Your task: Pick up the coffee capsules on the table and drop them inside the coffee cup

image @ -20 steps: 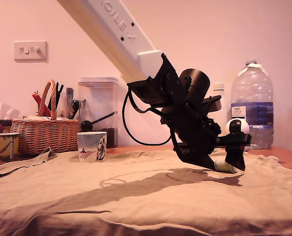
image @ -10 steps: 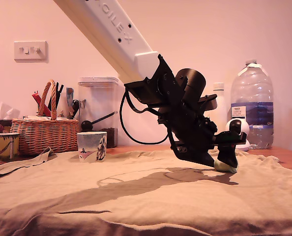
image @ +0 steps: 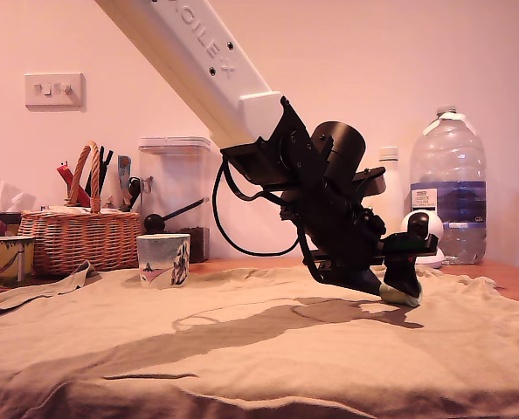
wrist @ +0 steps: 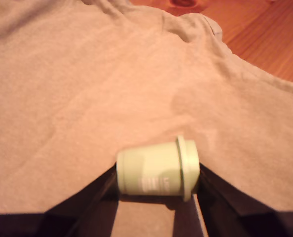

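Observation:
A pale sage green coffee capsule (image: 400,296) lies on its side on the tan cloth at the exterior view's right. My gripper (image: 399,286) is down on the cloth there, and its dark fingers (wrist: 94,200) press against both ends of the capsule (wrist: 154,173), so the gripper (wrist: 156,190) is shut on it. The coffee cup (image: 163,259), short and whitish with blue and dark print, stands upright far off at the exterior view's left. I see no dark blue capsule in either view.
A wicker basket (image: 80,236) with utensils, a clear canister (image: 174,188) and a patterned mug (image: 2,257) stand behind the cup. A large water bottle (image: 449,196) and a small white camera (image: 425,225) stand behind my gripper. The cloth's (wrist: 87,89) edge meets bare wood (wrist: 265,34).
My gripper has barely moved. Its fingers have drawn in around the green capsule.

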Controlling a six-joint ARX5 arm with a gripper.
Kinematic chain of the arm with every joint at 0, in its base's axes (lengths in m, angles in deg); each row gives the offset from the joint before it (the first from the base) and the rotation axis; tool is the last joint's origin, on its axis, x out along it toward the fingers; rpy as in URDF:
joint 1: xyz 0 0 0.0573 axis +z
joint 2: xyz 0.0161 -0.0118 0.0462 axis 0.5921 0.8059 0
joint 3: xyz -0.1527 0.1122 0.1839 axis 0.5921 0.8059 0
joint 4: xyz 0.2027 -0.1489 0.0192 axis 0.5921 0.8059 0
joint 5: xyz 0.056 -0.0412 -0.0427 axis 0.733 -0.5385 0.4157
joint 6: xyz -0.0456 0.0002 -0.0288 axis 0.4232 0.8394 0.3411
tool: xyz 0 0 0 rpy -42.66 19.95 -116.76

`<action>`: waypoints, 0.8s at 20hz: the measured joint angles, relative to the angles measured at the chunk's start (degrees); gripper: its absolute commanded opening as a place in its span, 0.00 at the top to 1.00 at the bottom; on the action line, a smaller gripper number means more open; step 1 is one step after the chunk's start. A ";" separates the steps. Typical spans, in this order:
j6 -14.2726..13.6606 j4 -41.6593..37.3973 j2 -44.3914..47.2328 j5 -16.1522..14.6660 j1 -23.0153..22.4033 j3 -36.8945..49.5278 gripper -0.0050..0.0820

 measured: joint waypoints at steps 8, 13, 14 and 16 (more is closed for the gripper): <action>-0.48 0.57 -0.02 -0.98 0.02 0.00 0.64; -1.11 4.83 -1.27 -1.49 0.11 0.00 0.64; -1.36 6.05 -1.99 -1.57 0.11 0.00 0.64; -2.49 8.20 -3.52 -1.95 0.11 0.00 0.64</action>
